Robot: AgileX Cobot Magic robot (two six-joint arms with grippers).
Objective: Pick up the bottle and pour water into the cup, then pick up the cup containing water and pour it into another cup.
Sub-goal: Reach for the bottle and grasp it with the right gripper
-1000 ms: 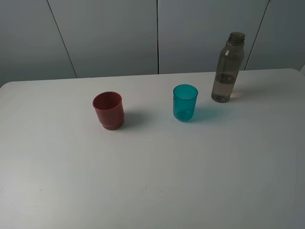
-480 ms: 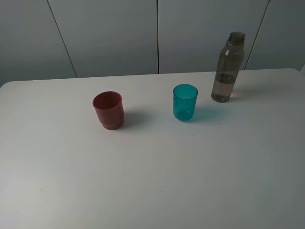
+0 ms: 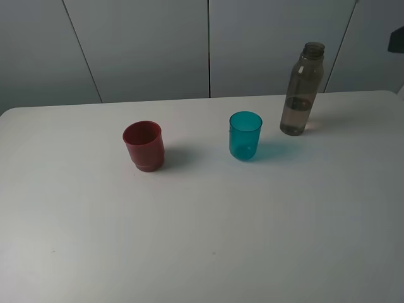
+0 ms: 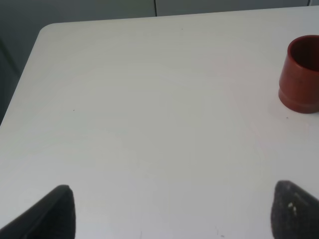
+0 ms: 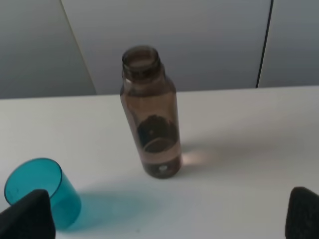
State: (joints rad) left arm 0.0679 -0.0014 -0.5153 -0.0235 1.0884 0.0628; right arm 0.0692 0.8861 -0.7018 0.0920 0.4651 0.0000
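Bottle (image 3: pixel 302 88) upright, uncapped, part-full, far right on worktop (image 3: pixel 202 240). Teal cup (image 3: pixel 245 135) near it, red cup (image 3: pixel 144 146) well left: lined up for pour chain. R jaws spread wide, empty, aimed at bottle; L jaws spread, empty, nr red cup.

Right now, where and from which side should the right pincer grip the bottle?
Probably the straight middle of the bottle, above the water, coming level from the side away from the teal cup. It stands upright, uncapped, and the open right pincer faces it.
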